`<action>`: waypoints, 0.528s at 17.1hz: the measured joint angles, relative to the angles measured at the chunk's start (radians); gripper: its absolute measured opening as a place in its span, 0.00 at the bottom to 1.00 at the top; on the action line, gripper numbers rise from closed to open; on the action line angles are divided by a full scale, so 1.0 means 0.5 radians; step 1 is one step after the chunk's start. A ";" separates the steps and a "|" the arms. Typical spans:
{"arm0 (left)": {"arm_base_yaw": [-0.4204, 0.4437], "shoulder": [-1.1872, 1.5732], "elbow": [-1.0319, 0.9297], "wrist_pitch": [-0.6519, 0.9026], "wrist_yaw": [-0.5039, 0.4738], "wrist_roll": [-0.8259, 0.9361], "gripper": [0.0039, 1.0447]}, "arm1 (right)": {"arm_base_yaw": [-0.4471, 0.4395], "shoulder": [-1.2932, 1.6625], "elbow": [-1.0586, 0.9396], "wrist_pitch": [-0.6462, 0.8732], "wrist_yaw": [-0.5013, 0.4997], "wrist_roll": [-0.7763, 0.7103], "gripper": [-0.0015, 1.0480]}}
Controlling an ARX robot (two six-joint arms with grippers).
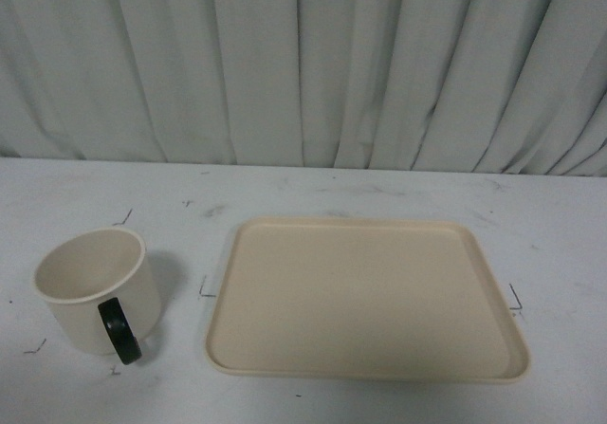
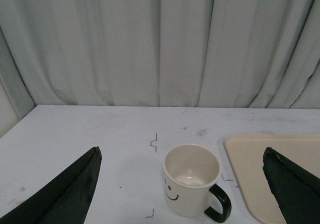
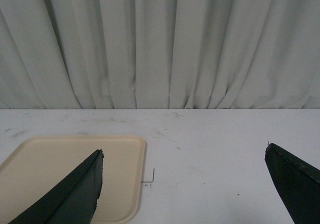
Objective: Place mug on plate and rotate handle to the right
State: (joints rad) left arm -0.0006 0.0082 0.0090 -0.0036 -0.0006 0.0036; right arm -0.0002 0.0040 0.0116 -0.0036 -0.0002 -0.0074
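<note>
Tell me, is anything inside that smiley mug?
The mug looks empty: the left wrist view shows a bare, shiny bottom with nothing in it. Its near wall covers the closest part of the bottom, so that strip cannot be seen.

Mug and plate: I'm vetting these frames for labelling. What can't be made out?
Front view: the mug hides its own smiley face; neither arm shows.
Left wrist view: the plate is cut off by the frame edge and a finger of the left gripper.
Right wrist view: no mug; a finger of the right gripper covers part of the plate.
</note>
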 joint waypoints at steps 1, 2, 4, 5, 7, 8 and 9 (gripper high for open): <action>0.000 0.000 0.000 0.000 0.000 0.000 0.94 | 0.000 0.000 0.000 0.001 0.000 0.000 0.94; 0.000 0.000 0.000 0.000 0.000 0.000 0.94 | 0.000 0.000 0.000 0.000 0.000 0.000 0.94; 0.001 0.000 0.000 0.000 0.000 0.000 0.94 | 0.000 0.000 0.000 0.001 0.000 0.000 0.94; 0.001 0.000 0.000 0.000 0.000 0.000 0.94 | 0.000 0.000 0.000 0.001 0.000 0.000 0.94; 0.000 0.000 0.000 0.000 0.000 0.000 0.94 | 0.000 0.000 0.000 0.001 0.000 0.000 0.94; 0.000 0.000 0.000 0.000 0.000 0.000 0.94 | 0.000 0.000 0.000 0.001 0.000 0.000 0.94; 0.001 0.000 0.000 0.000 0.000 0.000 0.94 | 0.000 0.000 0.000 0.001 0.000 0.000 0.94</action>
State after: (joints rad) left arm -0.0002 0.0082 0.0090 -0.0036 -0.0006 0.0036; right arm -0.0002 0.0040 0.0116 -0.0032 -0.0002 -0.0074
